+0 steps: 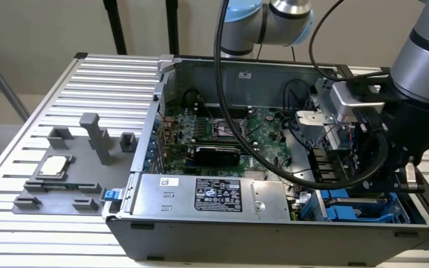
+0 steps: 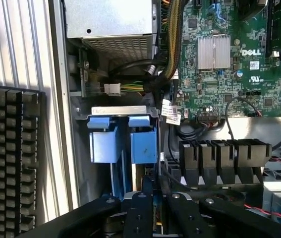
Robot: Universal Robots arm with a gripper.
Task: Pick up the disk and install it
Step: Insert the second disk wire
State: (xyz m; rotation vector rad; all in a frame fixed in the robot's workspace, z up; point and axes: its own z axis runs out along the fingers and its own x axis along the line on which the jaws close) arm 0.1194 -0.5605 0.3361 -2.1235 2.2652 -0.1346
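Pincer state could not be told; its black fingers (image 2: pixel 139 214) sat low over the drive bay of the open computer case (image 1: pixel 147 139). Blue carriers (image 2: pixel 123 141) stood upright in that bay, at about 4 o'clock in the case as seen in the exterior view, just beside the silver power supply (image 1: pixel 214 192). Whether the disk sat inside them could not be told. A green motherboard (image 1: pixel 222 131) lay near the case centre. On the slatted surface (image 1: pixel 110 72), at 9 o'clock, a grey fixture (image 1: pixel 73 167) carried a square chip (image 1: pixel 54 166).
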